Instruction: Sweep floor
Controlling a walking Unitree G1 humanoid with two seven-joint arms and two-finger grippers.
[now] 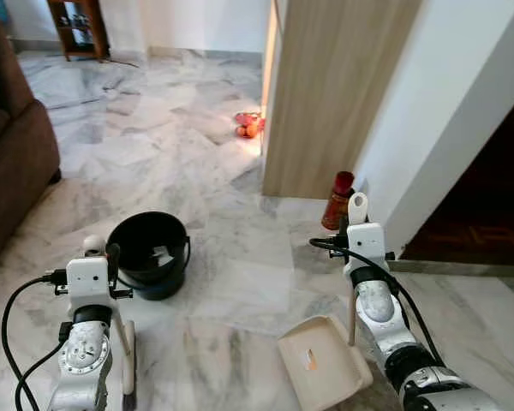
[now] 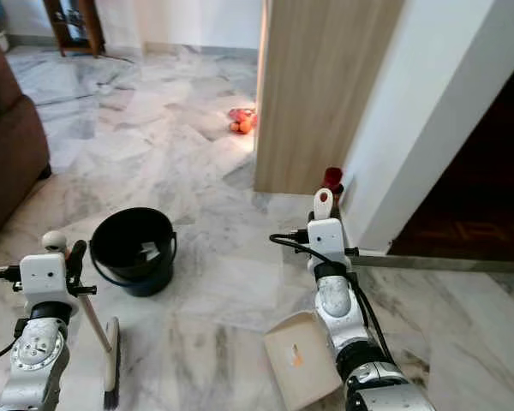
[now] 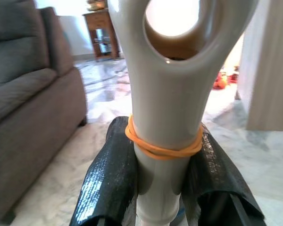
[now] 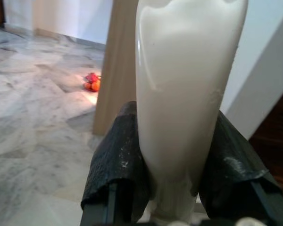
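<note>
While the broom [image 2: 110, 360] stands at the lower left of the head view, its bristles rest on the marble floor [image 1: 231, 257] and its cream handle rises into the left gripper [image 3: 167, 179]. That gripper's black fingers [image 3: 108, 183] are closed tight on the handle, just below an orange rubber band [image 3: 162, 148] and the handle's hanging loop. At the lower right, the right gripper [image 4: 172, 179] clamps the cream handle of the dustpan [image 1: 324, 360] in the same way, fingers pressed against both sides of it. The pan lies on the floor just beside the right arm, its mouth turned toward the middle of the frame, with a small orange mark on its surface.

Just above the broom sits a black bucket [image 1: 148, 253] with some pale scrap inside it. Further out, a brown sofa [image 1: 13, 145] fills the left edge, a wooden panel [image 1: 325, 94] stands at top centre with a red bottle-like object [image 1: 338, 199] at its foot, and a small red and orange heap [image 1: 248, 125] lies on the floor beyond.

Both tools seem gripped and ready, and a turn to the right looks to be the step in hand. The next move probably calls for dragging the bristles toward the pan's lip while the pan stays flat against the floor.
</note>
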